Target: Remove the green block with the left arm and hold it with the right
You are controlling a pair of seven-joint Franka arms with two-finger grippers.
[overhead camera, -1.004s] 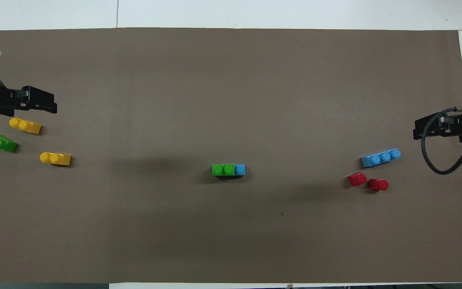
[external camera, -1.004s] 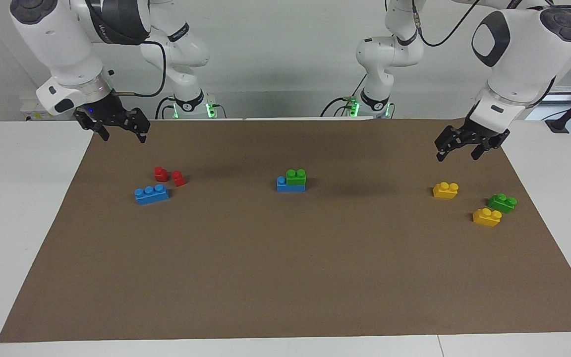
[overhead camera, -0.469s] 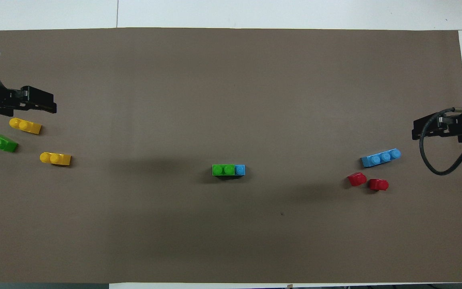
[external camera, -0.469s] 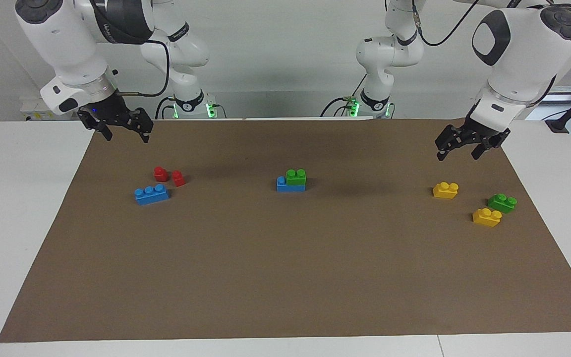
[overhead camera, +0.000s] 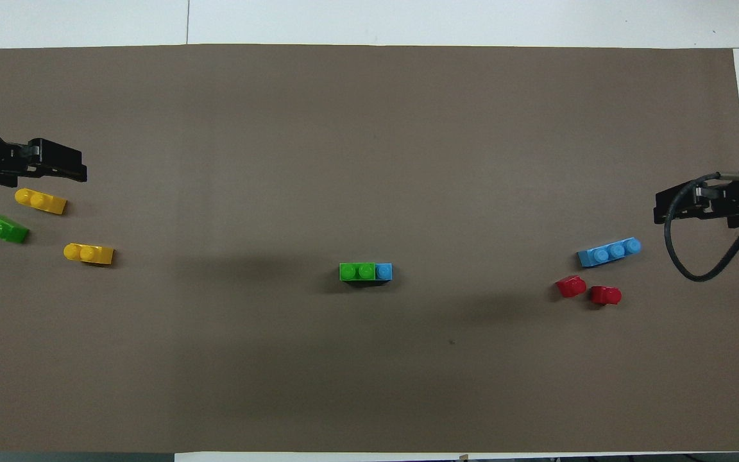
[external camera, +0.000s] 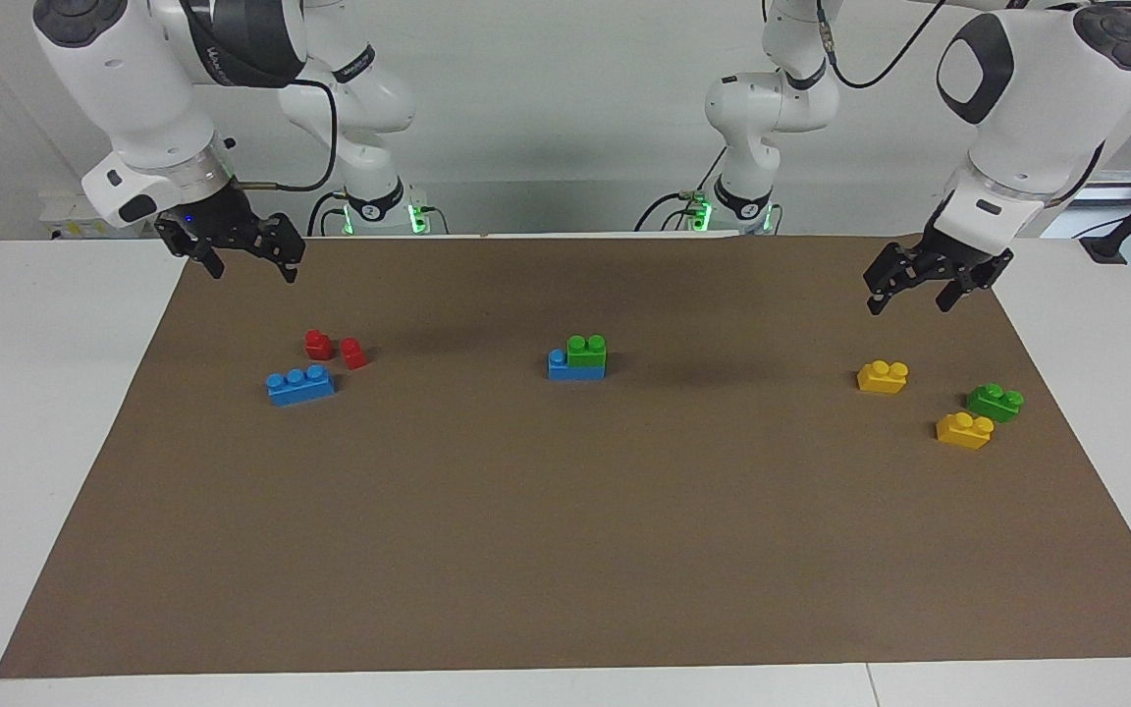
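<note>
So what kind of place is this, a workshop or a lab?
Most likely a robotics lab: two white arms end in a left gripper and right gripper above a brown mat scattered with toy bricks.

Stacked on a blue brick (external camera: pixel 560 365) and covering all but one of its studs: the green block (external camera: pixel 587 352). Hidden, the seam between the two in the overhead view. Cut off by that view's edge toward the left arm's end, the left arm, most of its dark end effector and some white wrist showing. Likewise cropped toward the right arm's end, the right end effector (overhead camera: pixel 687 206), partly crossed by a looping black cable (overhead camera: pixel 680 256). Cut off at the top of the facing view, both arms' upper links. Too small to tell: any markings on the two red pieces (external camera: pixel 335 349).
</note>
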